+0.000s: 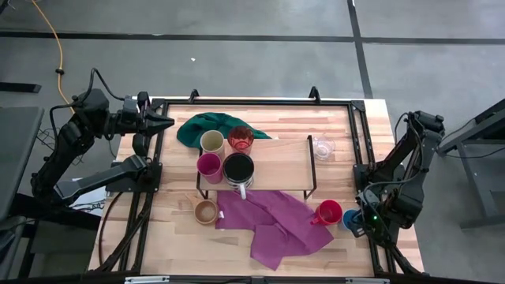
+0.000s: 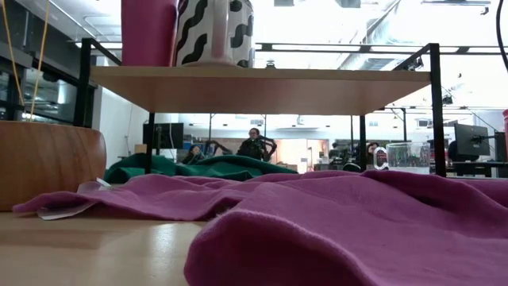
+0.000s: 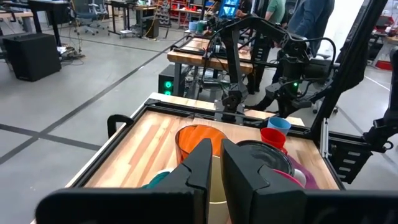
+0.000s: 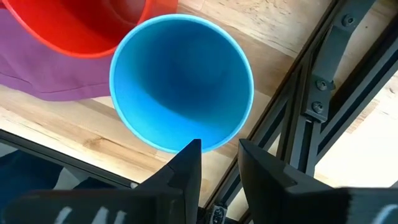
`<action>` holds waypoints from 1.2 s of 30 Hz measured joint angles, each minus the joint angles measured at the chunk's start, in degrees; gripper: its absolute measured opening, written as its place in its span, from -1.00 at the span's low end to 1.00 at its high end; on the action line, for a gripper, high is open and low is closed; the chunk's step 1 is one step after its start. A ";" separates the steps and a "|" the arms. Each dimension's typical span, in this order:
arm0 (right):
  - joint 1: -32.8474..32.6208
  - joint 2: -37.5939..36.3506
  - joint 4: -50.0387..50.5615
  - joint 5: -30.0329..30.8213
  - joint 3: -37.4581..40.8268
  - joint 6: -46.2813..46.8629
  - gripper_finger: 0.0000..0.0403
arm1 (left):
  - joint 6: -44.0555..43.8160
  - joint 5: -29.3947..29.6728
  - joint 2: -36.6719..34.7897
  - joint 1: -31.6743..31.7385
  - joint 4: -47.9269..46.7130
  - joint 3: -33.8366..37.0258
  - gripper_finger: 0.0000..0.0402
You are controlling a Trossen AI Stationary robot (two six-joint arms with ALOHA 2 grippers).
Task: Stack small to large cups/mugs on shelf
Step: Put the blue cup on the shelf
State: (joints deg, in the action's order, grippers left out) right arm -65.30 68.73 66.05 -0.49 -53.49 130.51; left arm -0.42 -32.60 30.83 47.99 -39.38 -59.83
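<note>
My right gripper [image 4: 217, 155] hangs over the blue cup [image 4: 180, 81] beside the red mug [image 1: 328, 212], jaws apart, empty. 4 cups sit on the shelf [image 1: 284, 162]. My left gripper [image 1: 162, 122] off-shelf, jaws together.

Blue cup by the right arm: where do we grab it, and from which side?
Best guess: pinch the rim wall from straight above. The blue cup stands upright with its mouth open and shows no handle. The right gripper hangs over its rim, fingers apart. Take the side away from the red mug, which crowds it.
</note>
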 joint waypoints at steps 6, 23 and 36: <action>0.00 1.13 -0.29 -0.03 0.00 0.90 -0.52 | 0.06 0.00 0.00 0.00 0.02 -0.01 -0.88; 0.04 6.27 -3.90 -0.43 0.00 2.11 -0.52 | 0.17 0.00 0.00 0.00 0.02 -0.01 -0.88; 0.04 6.31 -3.89 0.27 0.00 1.63 -0.93 | 0.17 0.00 0.00 0.00 0.02 -0.01 -0.88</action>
State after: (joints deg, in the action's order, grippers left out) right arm -65.25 75.03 62.16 -0.22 -53.49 132.14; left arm -0.25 -32.60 30.83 47.98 -39.35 -59.83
